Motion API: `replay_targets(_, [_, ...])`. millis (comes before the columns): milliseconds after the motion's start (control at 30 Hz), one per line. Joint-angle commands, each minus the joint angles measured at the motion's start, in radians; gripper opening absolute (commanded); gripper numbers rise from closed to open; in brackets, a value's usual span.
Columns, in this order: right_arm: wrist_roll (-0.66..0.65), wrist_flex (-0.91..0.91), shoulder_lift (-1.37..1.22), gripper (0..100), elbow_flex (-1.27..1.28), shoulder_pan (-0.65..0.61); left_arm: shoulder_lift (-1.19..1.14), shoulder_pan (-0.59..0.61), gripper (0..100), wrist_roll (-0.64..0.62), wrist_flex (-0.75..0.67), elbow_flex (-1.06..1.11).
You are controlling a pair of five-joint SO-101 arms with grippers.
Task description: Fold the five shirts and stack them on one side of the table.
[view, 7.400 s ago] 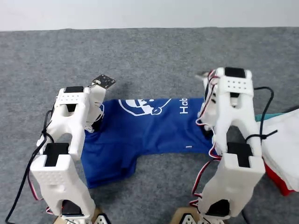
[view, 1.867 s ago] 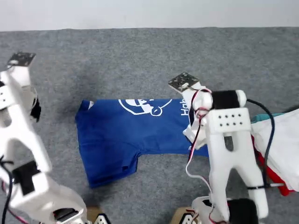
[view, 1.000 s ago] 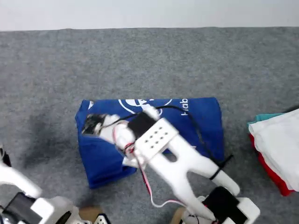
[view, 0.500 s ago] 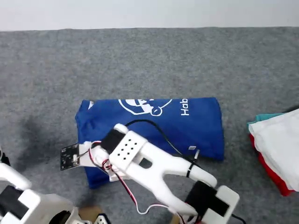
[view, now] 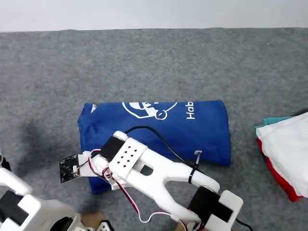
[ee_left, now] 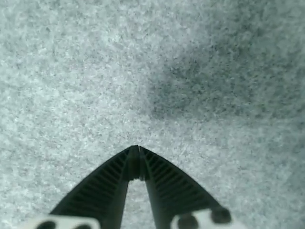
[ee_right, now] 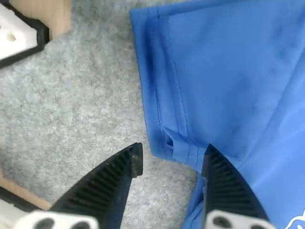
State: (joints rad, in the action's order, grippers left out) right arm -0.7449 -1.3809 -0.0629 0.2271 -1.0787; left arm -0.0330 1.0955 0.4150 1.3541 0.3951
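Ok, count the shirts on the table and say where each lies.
4. The blue shirt lies in the middle. Piled at the right edge: white shirt on top, teal shirt and red shirt showing beneath. A fifth may be hidden there.

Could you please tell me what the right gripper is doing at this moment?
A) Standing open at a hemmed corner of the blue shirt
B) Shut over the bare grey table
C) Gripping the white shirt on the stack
A: in its wrist view the right gripper stands open astride a hemmed corner of the blue shirt.
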Motion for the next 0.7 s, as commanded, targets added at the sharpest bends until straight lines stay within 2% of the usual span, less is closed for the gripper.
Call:
replay_targets(0, [-0.012, 0.048, 0.005, 21.8, 0.014, -0.013, 0.006, 0.003, 0, 0.006, -0.012, -0.03])
replay_targets(667, [-0.012, 0.32, 0.002, 21.6, 0.264, -0.054, 0.006, 0.005, 0, 0.006, -0.014, -0.027])
